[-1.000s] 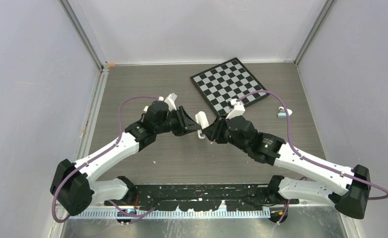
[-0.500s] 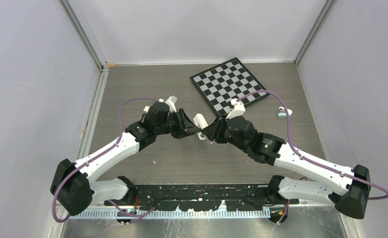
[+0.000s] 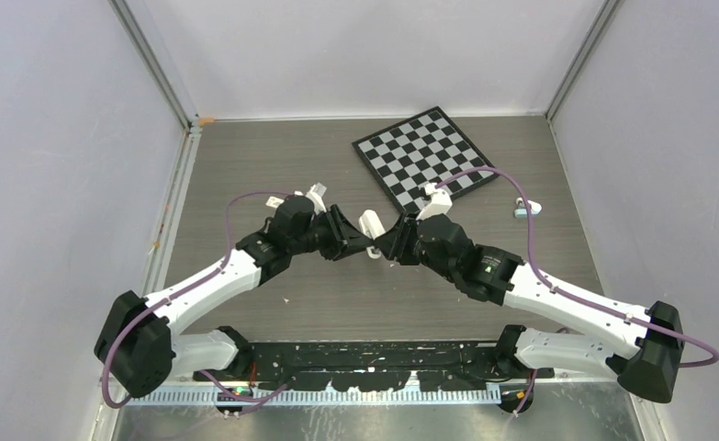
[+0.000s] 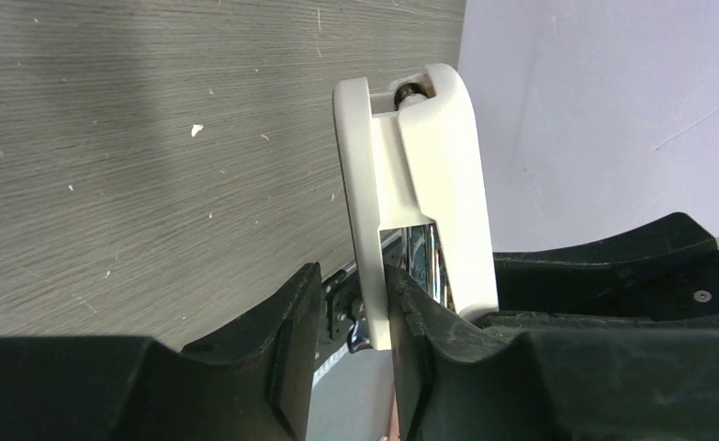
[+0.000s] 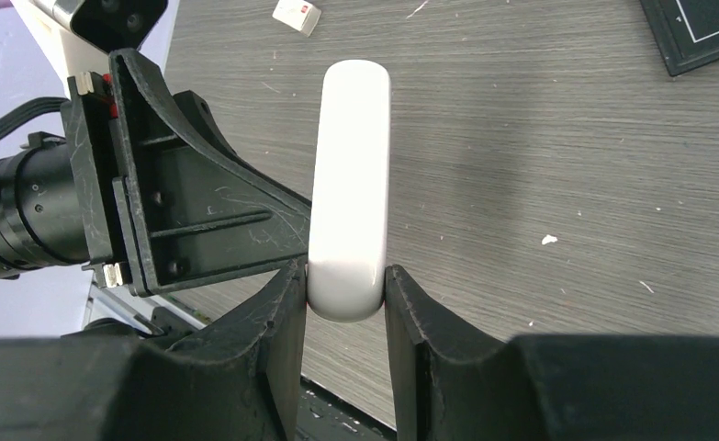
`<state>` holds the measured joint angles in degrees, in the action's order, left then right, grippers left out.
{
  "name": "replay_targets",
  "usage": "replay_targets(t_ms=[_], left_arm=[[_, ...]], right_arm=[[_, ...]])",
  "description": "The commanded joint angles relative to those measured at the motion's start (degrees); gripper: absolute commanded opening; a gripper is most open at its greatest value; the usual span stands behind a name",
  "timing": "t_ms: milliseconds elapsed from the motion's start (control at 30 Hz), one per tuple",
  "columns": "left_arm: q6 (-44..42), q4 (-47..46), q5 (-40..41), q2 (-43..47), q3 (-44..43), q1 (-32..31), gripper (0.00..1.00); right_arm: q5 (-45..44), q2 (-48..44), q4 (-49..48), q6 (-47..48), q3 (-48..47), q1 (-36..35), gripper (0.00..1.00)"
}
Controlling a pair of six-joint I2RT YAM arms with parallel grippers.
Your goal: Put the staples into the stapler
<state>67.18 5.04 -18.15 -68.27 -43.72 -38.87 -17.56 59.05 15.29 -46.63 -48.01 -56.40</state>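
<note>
Stapler (image 3: 370, 223) mid-frame: right gripper (image 5: 344, 277) clamps it steady; left gripper (image 4: 353, 287), narrowly parted, straddles one edge, likely to open it.

In the top view, expect much of the white stapler (image 3: 371, 223); take the rest as covered by the left gripper (image 3: 353, 241) and right gripper (image 3: 385, 246). In both wrist views, take the stapler's lower end as visible between the fingers, cut off themselves by the bottom edge. Treat the shiny metal (image 4: 426, 262) inside the stapler as partly hidden, unreadable. Treat the small white and teal item (image 3: 523, 209) near the bench's right edge as too small to identify. Note the chessboard (image 5: 704, 32) cropped in the right wrist view
</note>
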Motion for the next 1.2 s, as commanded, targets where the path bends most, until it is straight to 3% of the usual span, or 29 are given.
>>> replay_targets(t_ms=[0, 167, 333, 433, 500, 533, 633, 700, 767, 1167], left_arm=[[5.18, -11.38, -0.88, -0.63, 3.68, -0.09, 0.32], [4.90, -13.56, 1.44, 0.61, 5.08, -0.06, 0.22], [5.80, -16.35, 0.71, 0.09, 5.87, -0.06, 0.22], [5.70, -18.59, 1.00, -0.69, 6.85, -0.06, 0.00], [6.27, -19.86, 2.20, -0.68, 7.91, -0.06, 0.00], [6.19, -19.78, 2.62, -0.42, 8.15, -0.06, 0.00], [4.56, -16.84, 3.65, 0.41, 7.52, -0.07, 0.00], [2.47, -14.53, 4.17, 0.96, 6.59, -0.11, 0.00], [0.47, -13.11, 4.79, 1.34, 6.28, -0.07, 0.00], [-2.73, -12.29, 4.62, 2.54, 6.17, 0.05, 0.00]], right_arm=[[-0.58, -0.21, -6.17, -0.78, -0.24, -0.22, 0.01], [0.10, -0.12, -6.11, -1.80, 1.15, -0.24, 0.01], [0.29, -0.86, -7.99, -3.15, 3.16, -0.25, 0.00], [0.05, -0.35, -8.28, -3.38, 3.42, -0.29, 0.01], [-0.24, 0.28, -7.32, -3.49, 3.02, -0.24, 0.02], [-0.27, 0.41, -6.61, -3.41, 2.70, -0.28, 0.08], [-1.42, 0.15, -3.69, -3.63, 1.96, -0.26, 0.39], [-2.26, -0.76, -3.33, -3.57, 2.50, -0.24, 0.51], [-2.79, -1.63, -3.59, -3.35, 3.35, -0.28, 0.56], [-0.07, 2.43, -4.52, -1.64, 2.08, -0.27, 0.49]])
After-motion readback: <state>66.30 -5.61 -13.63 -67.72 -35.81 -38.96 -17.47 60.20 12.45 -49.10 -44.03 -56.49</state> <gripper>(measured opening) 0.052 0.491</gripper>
